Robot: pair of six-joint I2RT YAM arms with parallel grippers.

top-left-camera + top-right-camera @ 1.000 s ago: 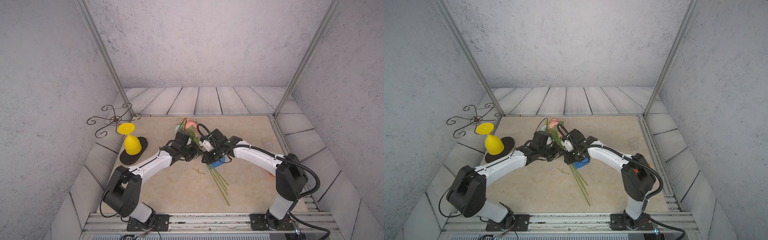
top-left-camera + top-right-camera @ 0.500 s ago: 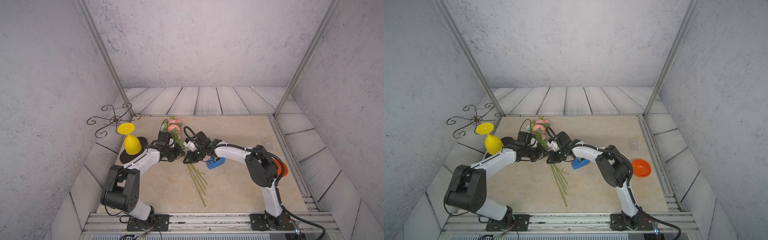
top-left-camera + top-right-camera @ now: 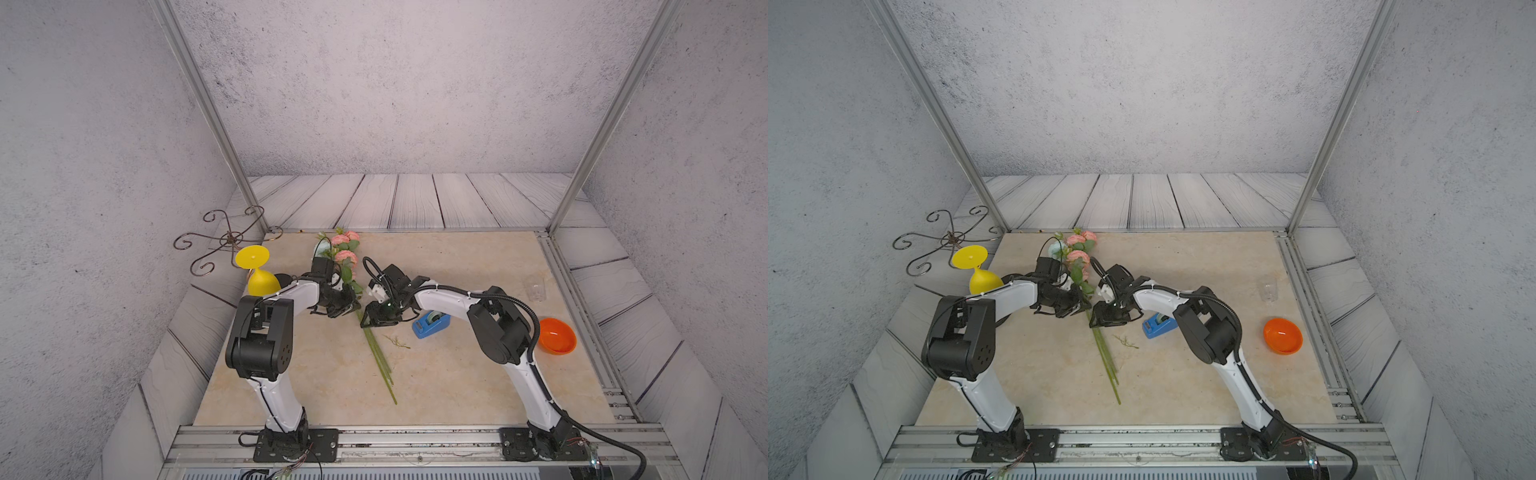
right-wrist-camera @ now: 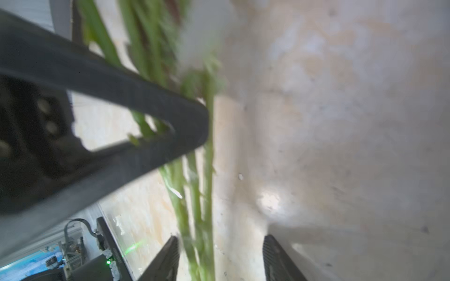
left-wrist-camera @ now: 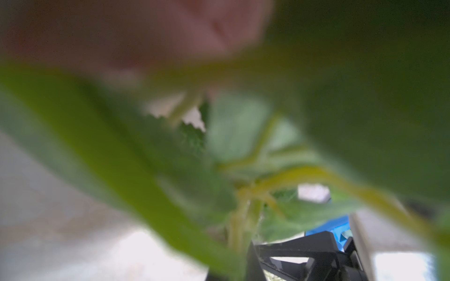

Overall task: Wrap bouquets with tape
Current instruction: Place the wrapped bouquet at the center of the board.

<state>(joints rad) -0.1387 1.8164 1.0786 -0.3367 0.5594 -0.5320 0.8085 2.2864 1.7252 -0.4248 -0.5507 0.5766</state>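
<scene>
The beige tabletop (image 3: 457, 374) carries the bouquet (image 3: 376, 353), blue tape dispenser (image 3: 431, 325), loose sprig (image 3: 398, 341), orange bowl (image 3: 557, 336) and clear cup (image 3: 535, 286)

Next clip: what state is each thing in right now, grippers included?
bouquet: held at the stems, stem ends pointing toward the front.
left gripper: shut on the bouquet.
right gripper: open, straddling the stems.
tape dispenser: upright on the table, untouched.
yellow goblet: upside down.
orange bowl: upright, empty.
clear cup: upright.
loose sprig: lying on the table.
</scene>
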